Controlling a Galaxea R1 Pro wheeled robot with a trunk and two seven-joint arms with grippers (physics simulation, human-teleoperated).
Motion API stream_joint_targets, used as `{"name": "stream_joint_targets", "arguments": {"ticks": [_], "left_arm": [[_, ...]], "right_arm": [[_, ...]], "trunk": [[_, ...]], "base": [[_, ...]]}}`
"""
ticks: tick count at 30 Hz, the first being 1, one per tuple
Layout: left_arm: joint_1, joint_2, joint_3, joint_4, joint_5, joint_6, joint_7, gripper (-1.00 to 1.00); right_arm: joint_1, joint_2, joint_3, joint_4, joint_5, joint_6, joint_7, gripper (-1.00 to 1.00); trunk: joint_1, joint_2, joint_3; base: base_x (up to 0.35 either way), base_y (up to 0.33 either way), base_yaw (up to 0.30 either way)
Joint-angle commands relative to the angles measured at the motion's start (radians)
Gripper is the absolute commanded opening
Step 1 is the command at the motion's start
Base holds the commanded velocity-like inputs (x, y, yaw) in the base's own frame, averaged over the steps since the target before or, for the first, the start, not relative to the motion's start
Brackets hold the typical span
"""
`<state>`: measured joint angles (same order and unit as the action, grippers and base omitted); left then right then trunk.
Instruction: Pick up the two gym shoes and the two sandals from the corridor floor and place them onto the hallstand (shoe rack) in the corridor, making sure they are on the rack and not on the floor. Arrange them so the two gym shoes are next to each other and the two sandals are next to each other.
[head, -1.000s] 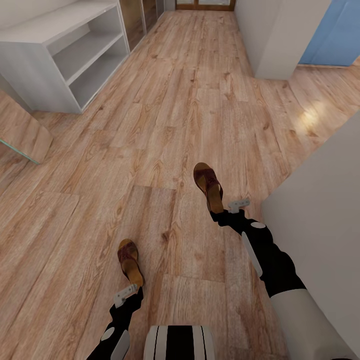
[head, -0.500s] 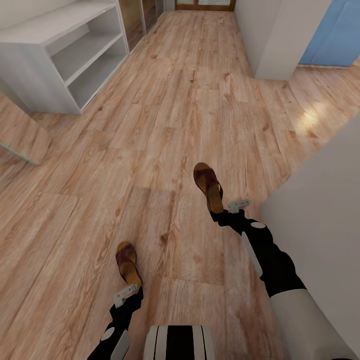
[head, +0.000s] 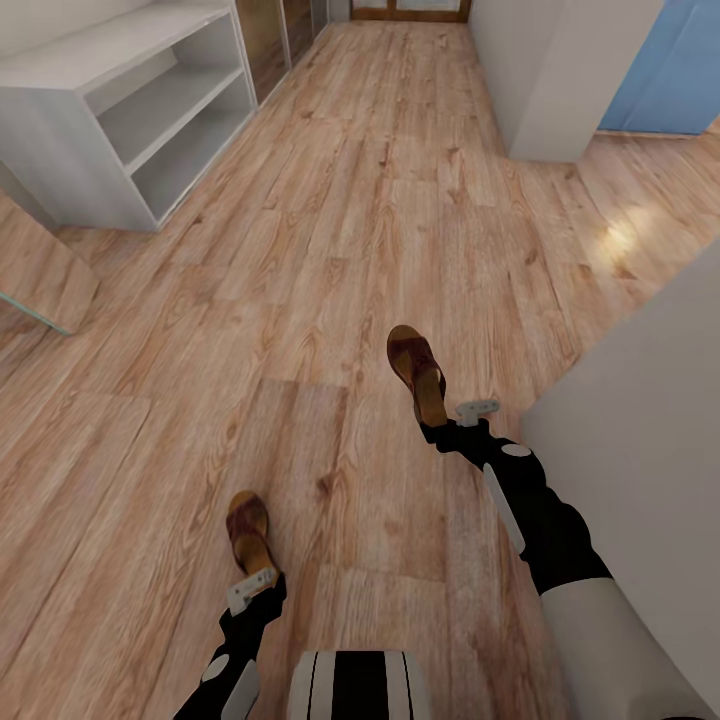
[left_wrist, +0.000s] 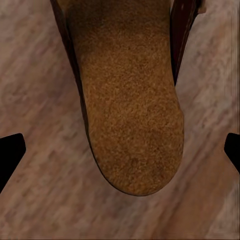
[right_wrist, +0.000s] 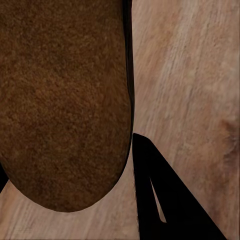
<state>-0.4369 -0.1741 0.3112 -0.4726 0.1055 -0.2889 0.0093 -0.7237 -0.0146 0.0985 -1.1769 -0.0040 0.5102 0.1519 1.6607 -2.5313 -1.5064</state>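
Two brown sandals with tan footbeds are in the head view over the corridor floor (head: 350, 200). My right gripper (head: 437, 425) is shut on the heel of the right sandal (head: 416, 368); a dark finger (right_wrist: 150, 195) presses against that sandal's (right_wrist: 65, 100) edge. The left sandal (head: 247, 532) lies on the planks, and my left gripper (head: 256, 575) is open at its heel. The black fingertips (left_wrist: 10, 155) stand wide on either side of its footbed (left_wrist: 130, 110). The light-grey hallstand (head: 110, 50) stands at the far left. The two gym shoes are out of view.
A white wall (head: 640, 420) runs close along my right arm. A white pillar (head: 550, 80) and a blue panel (head: 670, 60) stand at the far right. A slanted glass-edged panel (head: 40, 270) is at the left. My trunk (head: 360, 685) is at the bottom.
The view has crept forward, so the floor and hallstand slid slightly. The left sandal has slid with the floor toward my left gripper. The right sandal kept its place in the right gripper.
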Motion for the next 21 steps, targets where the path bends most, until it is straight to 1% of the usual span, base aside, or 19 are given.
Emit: {"name": "stream_joint_targets", "arguments": {"ticks": [1, 11, 17, 21], "left_arm": [[0.000, 0.000, 0.000, 0.000, 0.008, -0.003, 0.000, 1.00], [0.000, 0.000, 0.000, 0.000, 0.008, -0.003, 0.000, 1.00], [0.000, 0.000, 0.000, 0.000, 0.008, -0.003, 0.000, 1.00], [0.000, 0.000, 0.000, 0.000, 0.008, -0.003, 0.000, 1.00]], "right_arm": [[0.000, -0.001, 0.001, -0.001, -0.004, 0.006, -0.002, -1.00], [0.000, -0.001, 0.001, -0.001, -0.004, 0.007, -0.002, -1.00], [0.000, -0.001, 0.001, -0.001, -0.004, 0.006, -0.002, -1.00], [0.000, -0.001, 0.001, -0.001, -0.004, 0.007, -0.002, -1.00]], "trunk": [[0.000, 0.000, -0.001], [0.000, 0.000, -0.001], [0.000, 0.000, -0.001], [0.000, 0.000, -0.001]], "base": [[0.107, -0.029, 0.000], [0.021, -0.005, 0.000], [0.172, 0.000, 0.000], [0.061, 0.000, 0.000]]}}
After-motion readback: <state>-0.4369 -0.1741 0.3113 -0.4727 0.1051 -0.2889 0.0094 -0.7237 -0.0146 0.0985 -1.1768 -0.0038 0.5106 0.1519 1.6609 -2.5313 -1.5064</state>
